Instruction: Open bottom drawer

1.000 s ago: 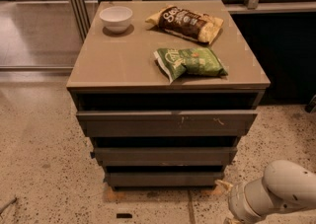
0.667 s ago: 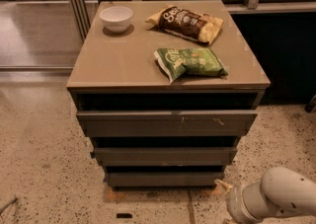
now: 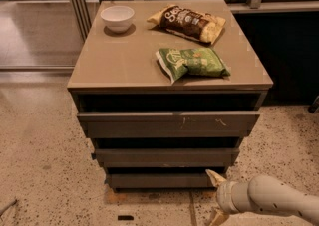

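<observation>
Your tool (image 3: 215,197) sits low at the right, close to the floor, its two pale fingers (image 3: 215,176) spread wide apart with nothing between them. The upper fingertip is just beside the right end of the bottom drawer (image 3: 159,180); whether it touches, you cannot tell. That drawer is the lowest front of the table (image 3: 124,65).

At lower right, the gripper (image 3: 213,197) sat beside the bottom drawer (image 3: 159,180); its lower finger (image 3: 215,217) ran off the bottom edge, its arm (image 3: 279,202) off the right.
</observation>
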Motion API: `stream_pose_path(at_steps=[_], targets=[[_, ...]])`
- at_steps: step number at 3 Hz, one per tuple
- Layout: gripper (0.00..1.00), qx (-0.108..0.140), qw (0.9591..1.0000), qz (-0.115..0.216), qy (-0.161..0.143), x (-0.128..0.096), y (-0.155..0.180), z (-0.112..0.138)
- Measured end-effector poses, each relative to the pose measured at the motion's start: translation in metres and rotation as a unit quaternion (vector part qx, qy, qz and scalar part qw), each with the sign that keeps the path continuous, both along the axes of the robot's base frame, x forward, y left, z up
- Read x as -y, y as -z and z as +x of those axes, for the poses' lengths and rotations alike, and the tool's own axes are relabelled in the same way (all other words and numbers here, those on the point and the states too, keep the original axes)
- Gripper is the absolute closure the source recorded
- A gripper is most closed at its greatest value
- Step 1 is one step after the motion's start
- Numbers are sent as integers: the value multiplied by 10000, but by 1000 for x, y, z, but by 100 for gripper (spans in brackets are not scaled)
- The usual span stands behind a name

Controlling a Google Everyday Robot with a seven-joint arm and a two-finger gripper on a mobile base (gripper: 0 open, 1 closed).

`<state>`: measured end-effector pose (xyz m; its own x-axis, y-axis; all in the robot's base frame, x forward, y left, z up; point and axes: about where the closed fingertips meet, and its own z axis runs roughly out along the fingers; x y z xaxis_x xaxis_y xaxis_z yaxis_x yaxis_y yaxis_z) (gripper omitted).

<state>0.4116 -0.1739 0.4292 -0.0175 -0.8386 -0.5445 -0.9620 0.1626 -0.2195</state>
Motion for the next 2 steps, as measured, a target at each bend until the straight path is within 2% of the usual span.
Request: stream_pose_path(at_steps=[1,2], targets=[[0,-125,9998,165,31,-7,21,-2],[0,-125,9998,162,27,-7,21,-3]])
